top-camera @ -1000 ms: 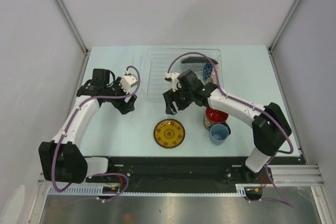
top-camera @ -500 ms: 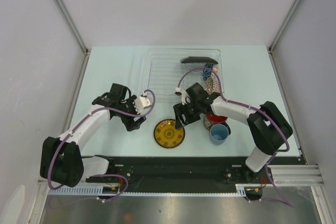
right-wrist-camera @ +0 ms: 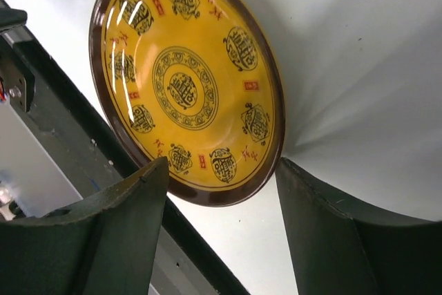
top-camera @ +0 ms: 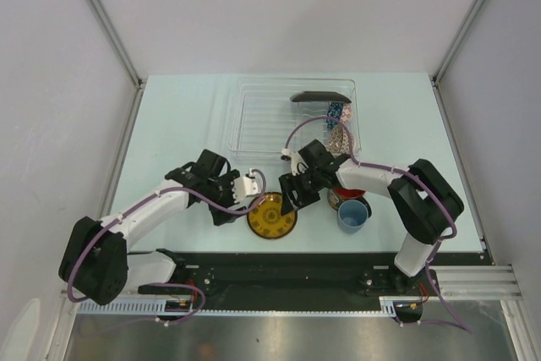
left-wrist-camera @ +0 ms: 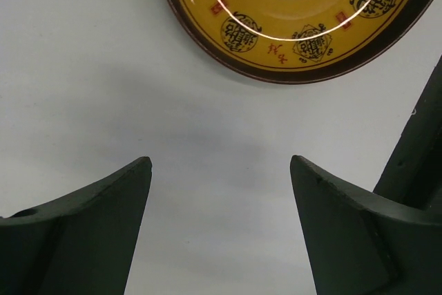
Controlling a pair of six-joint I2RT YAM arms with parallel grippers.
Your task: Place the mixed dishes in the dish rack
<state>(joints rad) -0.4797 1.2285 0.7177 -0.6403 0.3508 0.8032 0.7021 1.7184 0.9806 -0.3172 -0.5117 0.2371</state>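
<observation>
The round yellow dark-rimmed plate [top-camera: 272, 216] lies flat on the table near the front edge. My left gripper [top-camera: 233, 211] is open and empty just left of it; the plate [left-wrist-camera: 297, 5] lies ahead of the open fingers [left-wrist-camera: 220, 160]. My right gripper [top-camera: 289, 201] is open at the plate's right rim, and the plate's edge [right-wrist-camera: 186, 81] sits just ahead of its gap [right-wrist-camera: 222, 164]. The clear dish rack [top-camera: 254, 116] holds the black square plate [top-camera: 321, 96], the blue mosaic bowl [top-camera: 336, 112] and the pinkish-white bowl [top-camera: 340, 137].
The red-inside cup [top-camera: 347, 183] and the light blue cup [top-camera: 352, 214] stand right of the yellow plate, under my right forearm. The black front rail [top-camera: 279, 264] runs just below the plate. The left arm's body [right-wrist-camera: 41, 122] shows beyond the plate.
Both grippers have moved toward the front of the table and closed in on the yellow plate, the left from beside the rack, the right from over it. The plate has not moved.
</observation>
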